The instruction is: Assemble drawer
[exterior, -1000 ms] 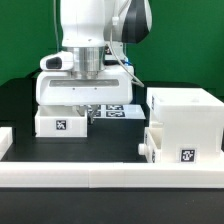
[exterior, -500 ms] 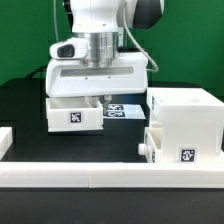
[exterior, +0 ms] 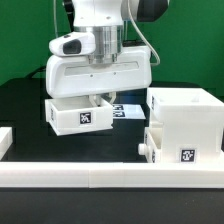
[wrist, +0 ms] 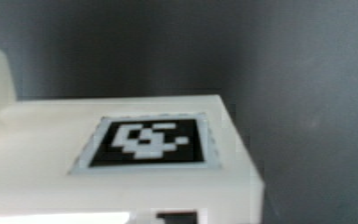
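Observation:
My gripper point(exterior: 97, 102) is shut on the rim of a small white open-top tray point(exterior: 66, 116) and holds it off the black table, slightly tilted, at the exterior view's left of centre. The tray's front wall carries a square tag point(exterior: 86, 118). The tall boxy drawer housing point(exterior: 186, 112) stands at the exterior view's right, apart from the tray, with a tag point(exterior: 186, 155) low on its front. The wrist view shows the held tray's tagged wall point(wrist: 149, 143) close up and blurred. My fingers do not show clearly there.
The marker board point(exterior: 127, 110) lies on the table behind the tray, partly hidden. A long low white border rail point(exterior: 100, 178) runs along the front, and another piece point(exterior: 5, 140) sits at the exterior view's left edge. A green wall stands behind.
The gripper has carried the tray up off the table and toward the exterior view's right, nearer the housing. The tray now tilts a little. The housing has not moved.

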`<state>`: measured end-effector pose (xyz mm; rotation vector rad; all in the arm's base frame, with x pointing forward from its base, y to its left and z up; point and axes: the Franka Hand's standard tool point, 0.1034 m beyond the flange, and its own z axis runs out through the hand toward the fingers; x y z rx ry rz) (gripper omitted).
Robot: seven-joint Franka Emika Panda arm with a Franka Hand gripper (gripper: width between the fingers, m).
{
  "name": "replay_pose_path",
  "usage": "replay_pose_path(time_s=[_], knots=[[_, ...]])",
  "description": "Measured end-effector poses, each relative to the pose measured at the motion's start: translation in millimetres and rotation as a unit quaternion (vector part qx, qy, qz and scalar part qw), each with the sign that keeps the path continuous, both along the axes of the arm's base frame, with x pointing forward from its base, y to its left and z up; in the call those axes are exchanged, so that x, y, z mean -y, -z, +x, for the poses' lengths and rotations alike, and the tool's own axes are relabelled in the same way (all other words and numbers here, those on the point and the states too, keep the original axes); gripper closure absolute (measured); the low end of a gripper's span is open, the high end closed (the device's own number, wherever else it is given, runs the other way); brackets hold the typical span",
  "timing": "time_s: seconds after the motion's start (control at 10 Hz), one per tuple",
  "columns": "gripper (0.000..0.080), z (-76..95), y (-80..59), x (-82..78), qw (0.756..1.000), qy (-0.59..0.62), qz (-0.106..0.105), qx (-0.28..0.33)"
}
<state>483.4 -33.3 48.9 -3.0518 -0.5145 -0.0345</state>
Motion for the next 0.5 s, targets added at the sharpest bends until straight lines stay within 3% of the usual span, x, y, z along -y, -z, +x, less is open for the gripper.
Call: replay_pose_path(time_s=[0.2,0.3,0.5], knots=[[0.0758,0.1,1.3,2.6,0.999,-0.035,-0.002,0.001],[0.0758,2.7,3.6,11.7,0.992,-0.125,-0.003,0.005],[0.0758,19.5,-1.8,12.0,0.971,-0.237,-0.013,0.011]])
